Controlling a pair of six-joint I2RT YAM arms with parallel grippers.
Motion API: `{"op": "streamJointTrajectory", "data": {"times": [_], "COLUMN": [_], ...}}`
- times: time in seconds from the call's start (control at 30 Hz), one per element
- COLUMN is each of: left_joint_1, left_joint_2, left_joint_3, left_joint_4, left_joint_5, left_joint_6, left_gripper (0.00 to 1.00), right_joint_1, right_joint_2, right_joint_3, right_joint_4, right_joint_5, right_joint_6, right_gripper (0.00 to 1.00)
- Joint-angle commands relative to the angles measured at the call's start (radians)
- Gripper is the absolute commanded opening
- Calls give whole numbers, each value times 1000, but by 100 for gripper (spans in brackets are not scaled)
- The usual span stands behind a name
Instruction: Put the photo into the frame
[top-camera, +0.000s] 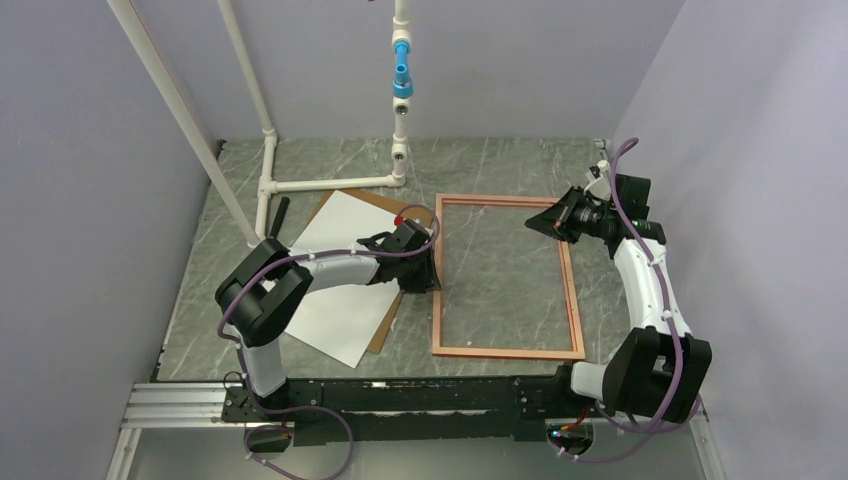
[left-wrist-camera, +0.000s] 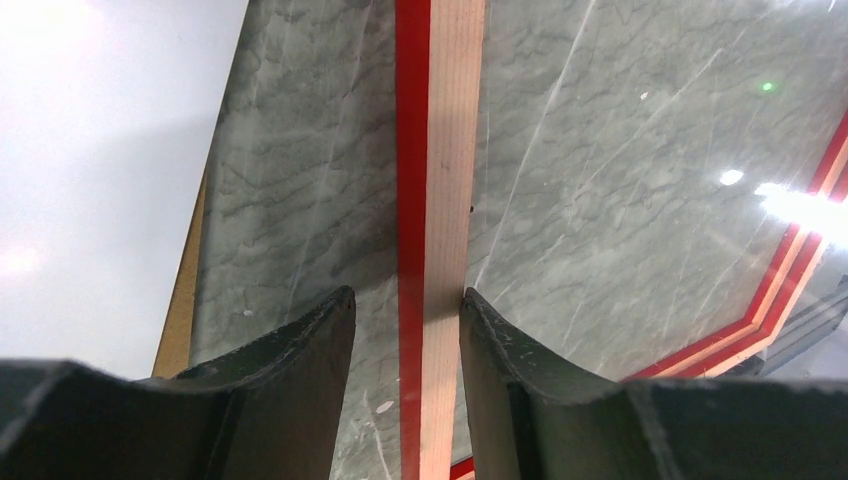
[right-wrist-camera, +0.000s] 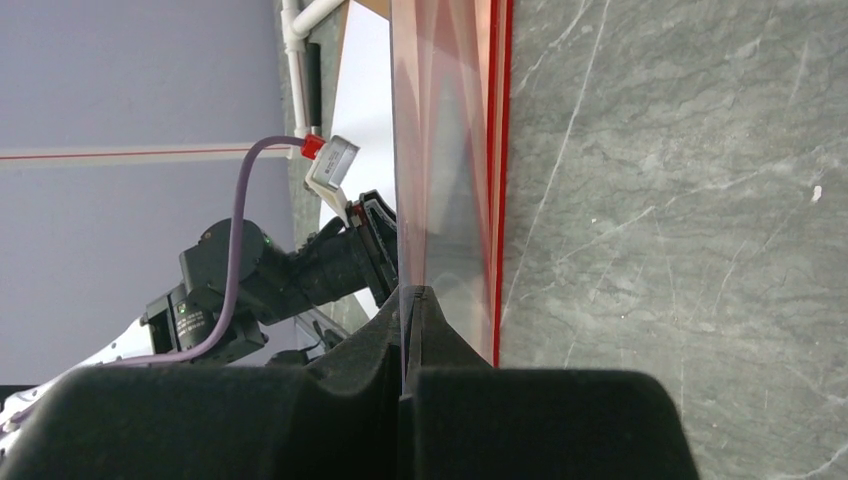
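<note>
I am seeing the frame (top-camera: 508, 350) lying flat on the bench (top-camera: 500, 170), wood face up, its long axis running away from me. The photo (top-camera: 340, 225) is lying white side up on the brown board (top-camera: 383, 330), just left of the frame. The left tool (top-camera: 425, 283) is standing apart astride the left rail. The right tool (top-camera: 537, 222) is pinching the clear pane (right-wrist-camera: 445, 150) by its raised edge.

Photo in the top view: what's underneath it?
A brown backing board lies under the photo, showing only as strips along its far and right edges. The rest of the board is covered by the sheet; the left arm also crosses above it.
</note>
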Motion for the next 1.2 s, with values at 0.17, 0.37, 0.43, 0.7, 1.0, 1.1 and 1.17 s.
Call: {"op": "streamJointTrajectory", "data": {"times": [0.17,0.37,0.43,0.7,1.0,1.1,1.17], "left_joint_1": [-9,-10,-10,-9,-9,-10,-9], "left_joint_2": [51,38,38,36,28,29,29], "left_joint_3": [-12,-14,-15,-16,-18,-17,-18], "left_joint_4": [-64,-76,-75,-77,-79,-80,-81], "left_joint_5": [-36,-56,-55,-55,-59,-59,-59], "left_joint_6": [31,37,37,36,35,35,35], "left_gripper": [45,37,32,25,25,25,25], "right_joint_1": [2,3,3,3,3,3,2], "right_joint_2": [-54,-70,-73,-79,-82,-95,-100], "right_joint_3": [-13,-22,-23,-39,-57,-57,-52], "right_joint_4": [15,5,-2,7,6,11,8], "right_joint_5": [4,19,21,29,44,49,49], "right_joint_6": [4,-2,-7,-4,-11,-2,1], "right_gripper": [0,0,0,0,0,0,0]}}
